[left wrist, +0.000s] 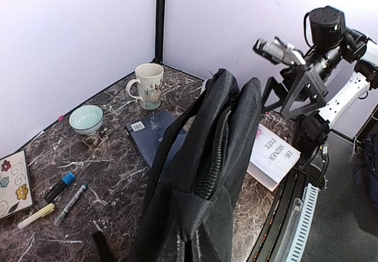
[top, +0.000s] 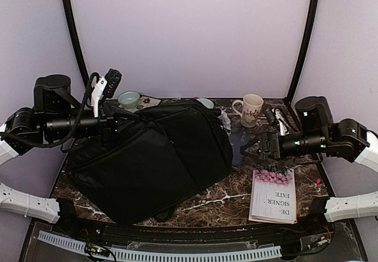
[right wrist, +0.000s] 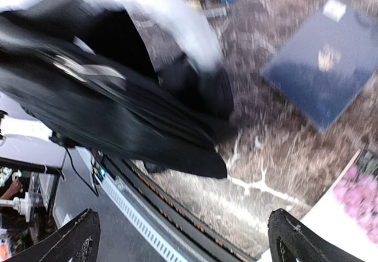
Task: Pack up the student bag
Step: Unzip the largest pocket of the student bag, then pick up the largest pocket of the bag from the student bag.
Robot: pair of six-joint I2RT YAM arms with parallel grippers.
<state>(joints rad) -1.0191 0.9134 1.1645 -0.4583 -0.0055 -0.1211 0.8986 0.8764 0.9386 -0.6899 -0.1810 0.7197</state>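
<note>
Centrally, the bag (top: 159,156) sprawls over the left and middle of the worktop (top: 224,203), its far-left edge pinched and raised by the left jaws. The right jaws are spread wide just right of a blue notebook (top: 239,147).

Black left arm (top: 59,123) and right arm (top: 322,141) have white lower links (top: 26,202); the right claw (right wrist: 189,236) is black.

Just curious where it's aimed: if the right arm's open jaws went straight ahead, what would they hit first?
Probably the student bag; the blurred view leaves depth unclear.
</note>
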